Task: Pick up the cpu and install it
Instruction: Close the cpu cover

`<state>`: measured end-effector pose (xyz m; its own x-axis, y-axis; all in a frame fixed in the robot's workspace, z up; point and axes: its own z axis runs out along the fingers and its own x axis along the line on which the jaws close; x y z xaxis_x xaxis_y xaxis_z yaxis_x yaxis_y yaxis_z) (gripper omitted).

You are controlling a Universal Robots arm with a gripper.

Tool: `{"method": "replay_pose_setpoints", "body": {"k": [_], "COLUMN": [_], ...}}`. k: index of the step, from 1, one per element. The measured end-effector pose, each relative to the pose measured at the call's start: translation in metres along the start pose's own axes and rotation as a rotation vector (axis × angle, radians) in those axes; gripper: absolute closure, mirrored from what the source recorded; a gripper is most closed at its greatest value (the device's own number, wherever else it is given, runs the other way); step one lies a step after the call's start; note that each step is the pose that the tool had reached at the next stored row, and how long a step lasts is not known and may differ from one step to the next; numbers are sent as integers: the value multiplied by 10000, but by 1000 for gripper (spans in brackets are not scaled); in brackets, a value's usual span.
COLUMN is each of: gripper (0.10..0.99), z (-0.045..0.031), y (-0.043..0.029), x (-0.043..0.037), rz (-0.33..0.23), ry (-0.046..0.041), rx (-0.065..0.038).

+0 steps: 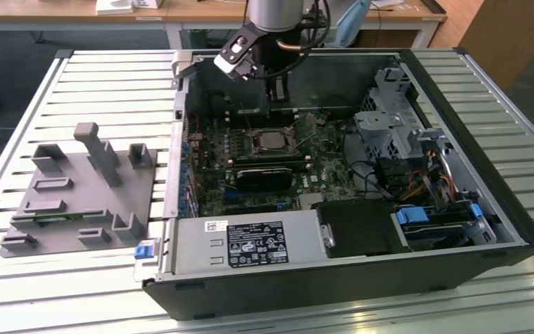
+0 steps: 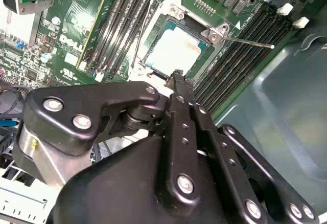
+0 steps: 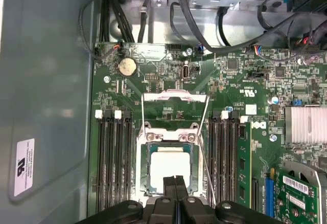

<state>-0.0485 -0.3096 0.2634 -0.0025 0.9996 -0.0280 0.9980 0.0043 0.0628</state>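
Gripper (image 3: 175, 179) closed tight, empty, tips just above cpu (image 3: 167, 165). Cpu lies flat in socket (image 3: 144, 169); load plate (image 3: 173, 97) stands open, so chip looks seated but unclamped.

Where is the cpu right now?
In the first wrist view the cpu sits in the motherboard socket, between the memory slots, close by the gripper.
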Motion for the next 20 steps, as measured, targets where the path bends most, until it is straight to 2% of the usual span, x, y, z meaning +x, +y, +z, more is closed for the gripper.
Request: {"method": "replay_pose_setpoints", "body": {"k": [20], "gripper": [980], "z": [-22], "y": [1], "x": [-1], "rz": [0], "ry": [-1], "rx": [0]}}
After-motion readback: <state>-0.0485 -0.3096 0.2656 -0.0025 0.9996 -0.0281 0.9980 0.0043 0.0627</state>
